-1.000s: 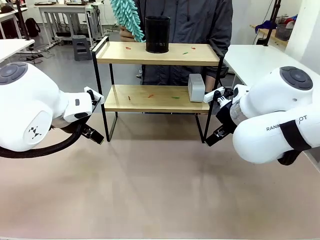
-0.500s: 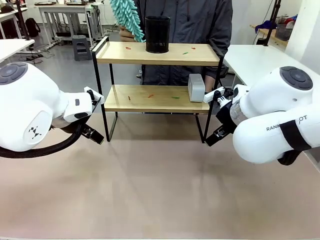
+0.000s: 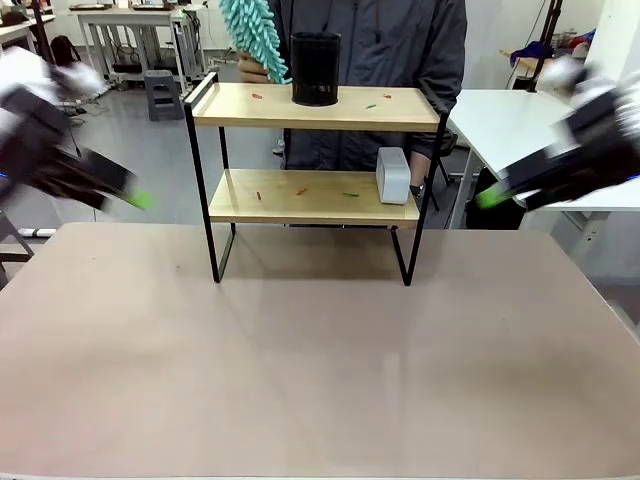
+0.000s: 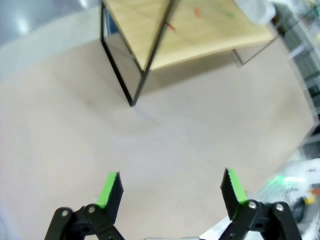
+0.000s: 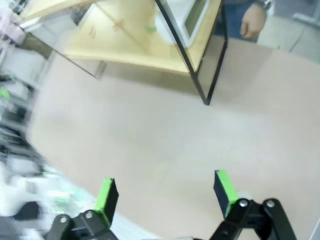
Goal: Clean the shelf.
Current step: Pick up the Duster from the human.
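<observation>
Front view gives me the shelf (image 3: pixel 240 106) standing upright at the far side of the bench (image 3: pixel 300 380), its black frame feet on the bench top and a person right behind it. On the upper board sits a black mesh cup (image 3: pixel 315 68), with small red and green scraps (image 3: pixel 371 105) lying to both sides of it. More scraps lie on the lower board, and a small grey box (image 3: pixel 393 175) stands near that board's right end. The person's hand (image 3: pixel 250 68) holds a teal fluffy duster (image 3: pixel 255 30) behind the upper board's left half, just beside the cup. My left gripper (image 3: pixel 140 199) is a blur at picture left, level with the lower board and well apart from the shelf. My right gripper (image 3: pixel 488 197) is a like blur at picture right, nearer the shelf's right post but not touching it. Left wrist view shows me the left gripper's green-padded fingers (image 4: pixel 112 185) spread wide with nothing between them, the bench top below and a corner leg of the shelf ahead. Right wrist view shows the same for the right gripper: fingers wide apart, nothing held, above the bench, with the shelf's leg and the grey box ahead
</observation>
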